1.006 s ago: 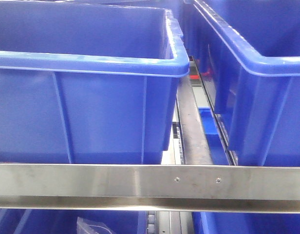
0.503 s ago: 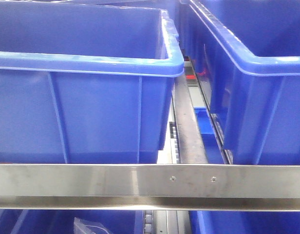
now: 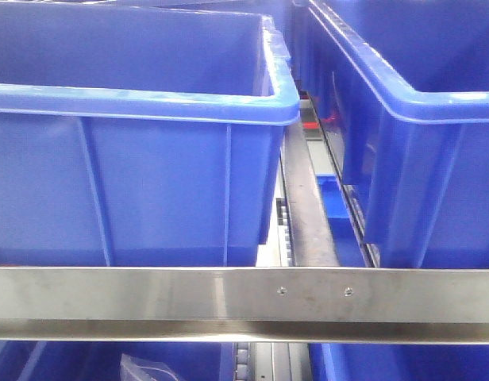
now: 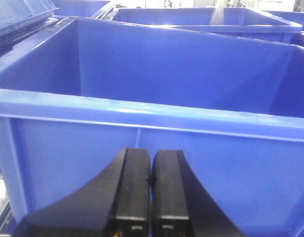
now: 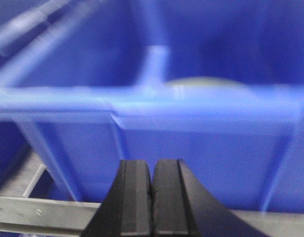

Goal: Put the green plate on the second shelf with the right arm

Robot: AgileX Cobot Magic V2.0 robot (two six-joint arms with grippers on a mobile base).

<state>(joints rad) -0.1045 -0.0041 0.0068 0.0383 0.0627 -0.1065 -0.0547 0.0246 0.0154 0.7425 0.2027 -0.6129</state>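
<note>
In the right wrist view a pale green curved edge, the green plate, shows just above the near rim of a blue bin; most of it is hidden inside the bin. My right gripper is shut and empty, in front of and below that rim. My left gripper is shut and empty, close to the front wall of another blue bin. The plate does not show in the front view or the left wrist view.
Two large blue bins stand side by side on a rack, with a narrow metal rail gap between them. A steel shelf bar runs across the front. More blue bins sit on the level below.
The front view shifted slightly between one second and half a second ago, the bins sliding a little left and up in frame. Since then nothing has visibly moved.
</note>
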